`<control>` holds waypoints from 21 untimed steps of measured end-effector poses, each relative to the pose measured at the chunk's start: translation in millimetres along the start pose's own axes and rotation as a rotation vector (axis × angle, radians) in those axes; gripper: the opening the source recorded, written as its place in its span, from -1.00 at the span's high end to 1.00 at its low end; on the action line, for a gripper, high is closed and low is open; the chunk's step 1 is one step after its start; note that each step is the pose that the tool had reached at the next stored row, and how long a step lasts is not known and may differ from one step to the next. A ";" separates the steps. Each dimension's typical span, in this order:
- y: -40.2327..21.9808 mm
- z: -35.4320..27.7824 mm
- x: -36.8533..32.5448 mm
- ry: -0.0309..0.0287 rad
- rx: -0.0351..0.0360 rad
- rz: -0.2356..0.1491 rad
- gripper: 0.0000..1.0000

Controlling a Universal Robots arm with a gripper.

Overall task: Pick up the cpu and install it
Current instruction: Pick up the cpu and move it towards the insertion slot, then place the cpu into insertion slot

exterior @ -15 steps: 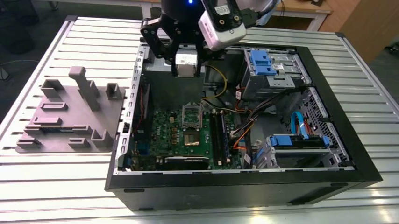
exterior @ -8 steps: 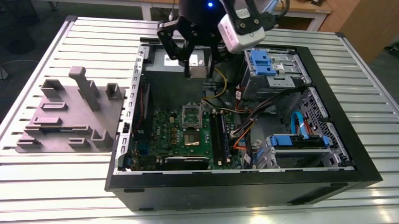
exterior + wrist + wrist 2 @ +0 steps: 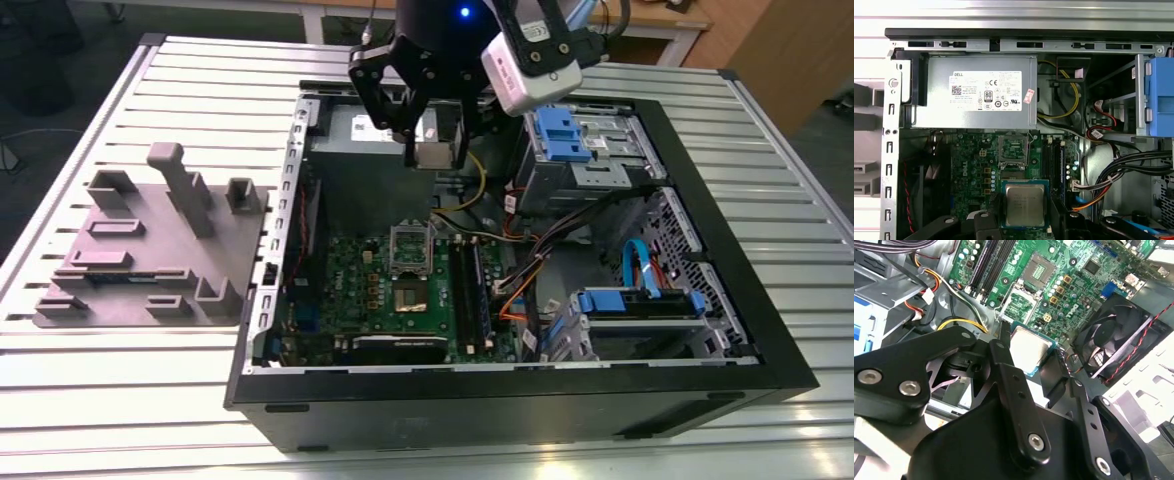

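Observation:
The cpu (image 3: 1025, 204), a flat square chip with a shiny silver top, hangs in the air between the black fingers of my gripper (image 3: 1025, 210), which is shut on it by its edges. In the exterior view the gripper (image 3: 437, 150) holds the cpu (image 3: 435, 152) above the back of the open computer case, in front of the power supply. Below and ahead lies the motherboard's socket (image 3: 411, 243) with its hinged metal frame raised. The second wrist view shows the cpu (image 3: 1029, 350) just short of that socket (image 3: 1019, 305).
A grey power supply box (image 3: 976, 92) with a white label fills the case's back corner. A black fan (image 3: 1114, 335) sits beside the board. Memory slots (image 3: 467, 290), loose cables (image 3: 534, 270) and blue drive cages (image 3: 581, 135) lie toward the exterior view's right. A grey fixture plate (image 3: 147, 250) lies outside the case.

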State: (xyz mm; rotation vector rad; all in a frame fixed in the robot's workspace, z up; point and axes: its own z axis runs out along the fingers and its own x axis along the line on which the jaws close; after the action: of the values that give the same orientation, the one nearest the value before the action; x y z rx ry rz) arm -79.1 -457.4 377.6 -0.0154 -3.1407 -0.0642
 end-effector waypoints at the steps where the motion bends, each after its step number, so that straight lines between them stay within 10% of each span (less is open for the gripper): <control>1: 0.0 0.0 0.0 0.0000 0.0000 0.000 0.05; 11: -0.7 2.0 0.1 0.0001 0.0000 0.000 0.05; 18: -12.1 14.1 7.7 0.0003 -0.0003 0.000 0.05; 21: -13.2 17.7 8.3 0.0084 -0.0001 0.001 0.05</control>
State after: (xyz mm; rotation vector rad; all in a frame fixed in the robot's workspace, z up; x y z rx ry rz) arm -87.6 -469.8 359.4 -0.0168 -3.1323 -0.0642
